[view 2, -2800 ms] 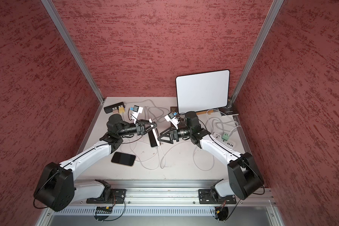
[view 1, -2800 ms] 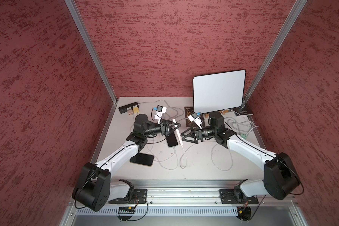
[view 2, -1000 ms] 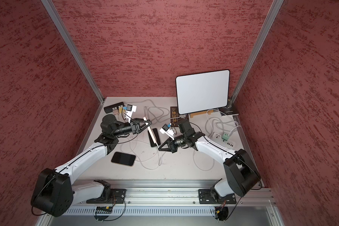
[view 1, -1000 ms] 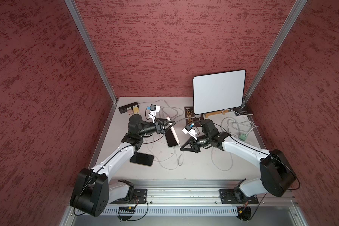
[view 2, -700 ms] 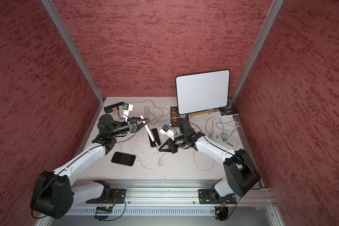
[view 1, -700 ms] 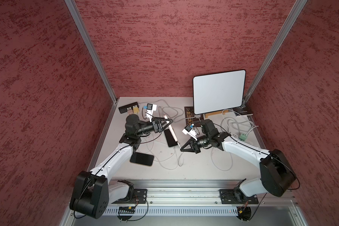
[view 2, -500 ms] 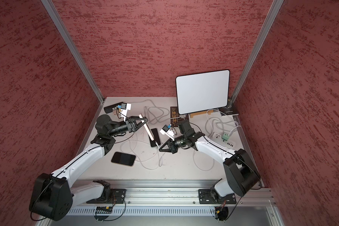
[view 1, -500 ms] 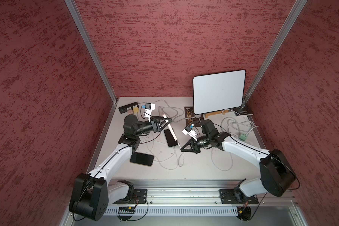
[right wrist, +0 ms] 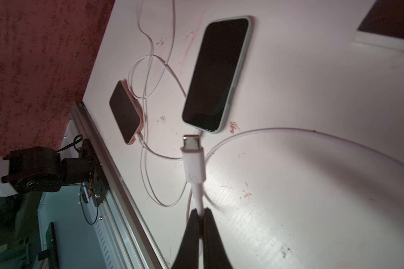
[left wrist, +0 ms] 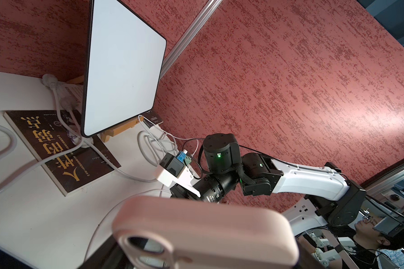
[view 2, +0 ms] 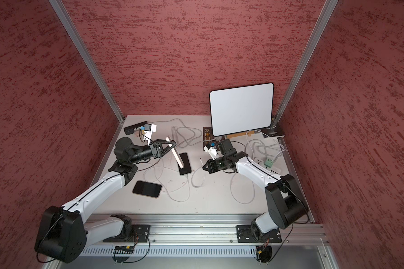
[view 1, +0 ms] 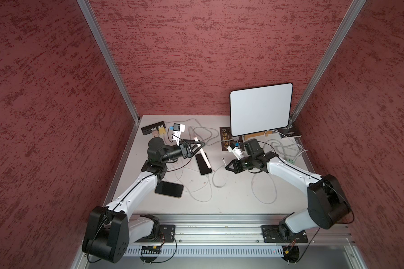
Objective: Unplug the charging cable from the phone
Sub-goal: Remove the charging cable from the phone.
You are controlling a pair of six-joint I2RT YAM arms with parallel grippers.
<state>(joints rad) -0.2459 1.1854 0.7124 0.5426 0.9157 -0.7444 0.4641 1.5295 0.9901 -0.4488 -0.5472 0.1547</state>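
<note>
My left gripper (view 1: 201, 143) is shut on the pink-cased phone (view 1: 200, 150), held on edge above the table's middle; the same phone (left wrist: 203, 228) fills the near part of the left wrist view and hides the jaws. The white charging cable (right wrist: 197, 186) is pinched in my shut right gripper (right wrist: 201, 213), and its metal plug (right wrist: 191, 144) sticks out free in the air. In both top views the plug (view 1: 223, 160) hangs well to the right of the phone (view 2: 174, 151), apart from it, just ahead of the right gripper (view 2: 203, 167).
A dark-screened phone in a pale case (view 1: 203, 164) lies flat under the held one with a cable in it. Another phone (view 1: 169, 189) lies near the front left, also cabled. A tablet on a stand (view 1: 260, 109), a book (view 1: 225, 139), a power strip (view 2: 266, 163) and loose cables (view 1: 203, 193) surround them.
Since the oldest frames the grippers have drawn apart and the plug has come out of the phone. Over the last second the left arm pulled the phone further left; the right arm moved to the right.
</note>
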